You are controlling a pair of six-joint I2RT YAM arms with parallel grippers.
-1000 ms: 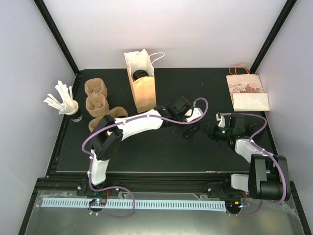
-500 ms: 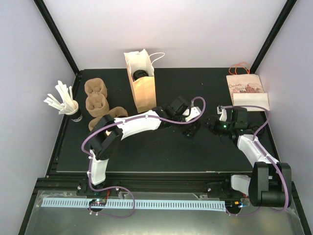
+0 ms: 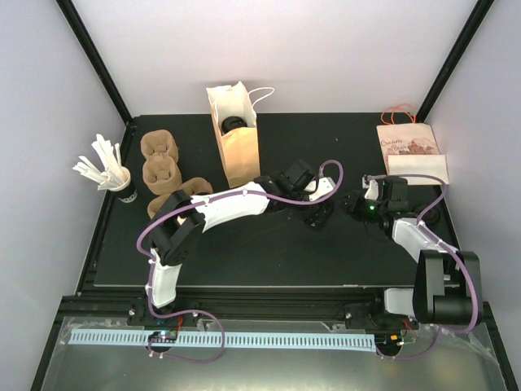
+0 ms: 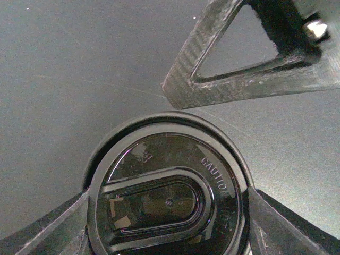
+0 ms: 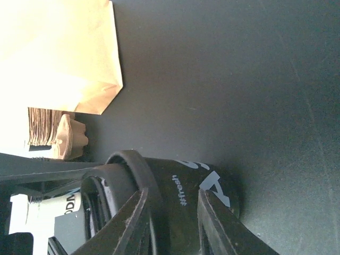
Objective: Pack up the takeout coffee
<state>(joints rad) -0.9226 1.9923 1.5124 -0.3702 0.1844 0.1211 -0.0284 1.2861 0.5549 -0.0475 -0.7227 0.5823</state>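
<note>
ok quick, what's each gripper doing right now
left gripper: jaws closed on the coffee cup, one on each side.
right gripper: jaws partly apart close to the same cup; whether they grip it cannot be told.

Glossy plastic lid, matt tabletop

A cup is sitting inside the standing paper bag, toward the back of the table. Cup carriers are lying just left of the bag, and a cup of stirrers is standing farther left of it. The lidded coffee cup is standing upright before and right of the bag; a flat bag is lying well to its right.
</note>
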